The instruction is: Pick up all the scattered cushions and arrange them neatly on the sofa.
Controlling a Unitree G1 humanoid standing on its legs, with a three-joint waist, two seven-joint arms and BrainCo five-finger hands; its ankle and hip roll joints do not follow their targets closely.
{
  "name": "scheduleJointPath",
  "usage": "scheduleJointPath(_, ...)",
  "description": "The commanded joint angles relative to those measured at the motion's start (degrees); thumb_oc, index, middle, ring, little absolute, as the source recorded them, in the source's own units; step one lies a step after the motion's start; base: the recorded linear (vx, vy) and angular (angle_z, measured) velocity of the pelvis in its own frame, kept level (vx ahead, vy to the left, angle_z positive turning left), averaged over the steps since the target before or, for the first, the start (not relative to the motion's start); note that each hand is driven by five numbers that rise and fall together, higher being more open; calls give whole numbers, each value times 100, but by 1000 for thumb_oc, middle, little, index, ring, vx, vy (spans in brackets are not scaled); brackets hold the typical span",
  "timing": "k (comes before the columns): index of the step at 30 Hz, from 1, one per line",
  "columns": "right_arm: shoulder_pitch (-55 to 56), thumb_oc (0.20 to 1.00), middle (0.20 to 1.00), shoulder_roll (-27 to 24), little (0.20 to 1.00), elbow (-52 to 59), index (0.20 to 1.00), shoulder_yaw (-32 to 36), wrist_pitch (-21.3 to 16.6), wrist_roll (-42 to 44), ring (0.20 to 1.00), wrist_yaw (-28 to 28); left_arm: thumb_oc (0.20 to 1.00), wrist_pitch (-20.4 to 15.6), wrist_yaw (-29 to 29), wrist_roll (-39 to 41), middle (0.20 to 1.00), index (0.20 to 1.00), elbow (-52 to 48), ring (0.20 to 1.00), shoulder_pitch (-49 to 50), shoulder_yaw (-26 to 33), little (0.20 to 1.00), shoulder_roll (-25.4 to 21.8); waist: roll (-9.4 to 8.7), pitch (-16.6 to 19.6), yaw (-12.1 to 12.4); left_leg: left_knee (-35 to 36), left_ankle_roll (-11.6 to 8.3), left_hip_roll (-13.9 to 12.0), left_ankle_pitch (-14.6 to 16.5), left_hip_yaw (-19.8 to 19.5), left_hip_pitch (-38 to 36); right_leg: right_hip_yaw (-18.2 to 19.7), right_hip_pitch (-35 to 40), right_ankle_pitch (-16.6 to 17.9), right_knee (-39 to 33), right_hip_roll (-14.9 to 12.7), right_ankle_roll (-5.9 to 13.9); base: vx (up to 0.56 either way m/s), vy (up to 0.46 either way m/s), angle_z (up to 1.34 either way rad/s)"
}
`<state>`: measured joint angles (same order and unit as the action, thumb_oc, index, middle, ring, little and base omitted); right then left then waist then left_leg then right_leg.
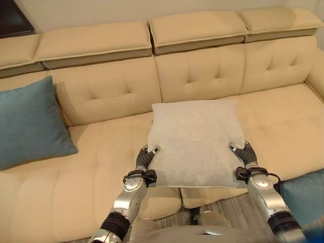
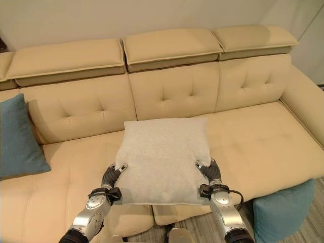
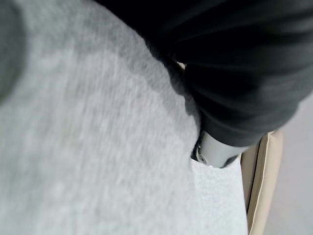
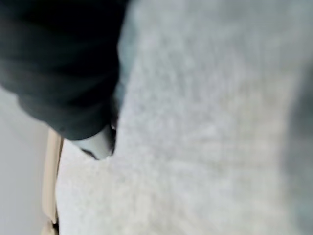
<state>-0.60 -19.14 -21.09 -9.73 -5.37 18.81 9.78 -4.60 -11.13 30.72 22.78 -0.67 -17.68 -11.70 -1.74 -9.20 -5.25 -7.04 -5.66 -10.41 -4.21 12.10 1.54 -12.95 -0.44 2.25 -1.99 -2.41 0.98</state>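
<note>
Pale grey fabric marks the cushion [image 1: 195, 142] held between both hands over the front edge of the cream sofa [image 1: 283, 121]. The left hand [image 1: 144, 158] has its fingers curled onto the cushion's left edge, the right hand [image 1: 245, 153] onto its right edge. A teal cushion [image 2: 281, 210] sits on the floor beside the sofa's front right. Farther back, another teal cushion [image 1: 28, 121] leans on the sofa's left backrest.
</note>
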Motion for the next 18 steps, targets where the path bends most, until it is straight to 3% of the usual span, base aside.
scheduleJointPath(1, -122, 200, 200, 103, 200, 693, 200, 103, -477, 15, 200, -62, 200, -464, 302, 82, 200, 200, -712, 200, -338, -81, 200, 3, -177, 161, -129, -467, 108, 106, 642, 483, 290, 33, -2, -689, 567, -369, 417, 9, -10, 33)
scheduleJointPath(11, -210, 200, 200, 99, 200, 824, 200, 114, -471, -95, 200, -37, 200, -470, 264, -235, 200, 200, -929, 200, -332, 7, 200, -132, -91, 252, -125, 330, 96, 342, 541, 501, 45, 127, -19, -670, 490, -362, 508, 71, 54, 4)
scheduleJointPath(18, -1010, 200, 200, 39, 200, 1104, 200, 18, -668, -420, 200, 376, 200, -733, -148, -510, 200, 200, -1086, 200, -990, 64, 200, -279, -47, -39, -63, 503, 179, 460, 537, 553, 223, 231, -495, -576, 615, -489, 600, -63, 35, -5)
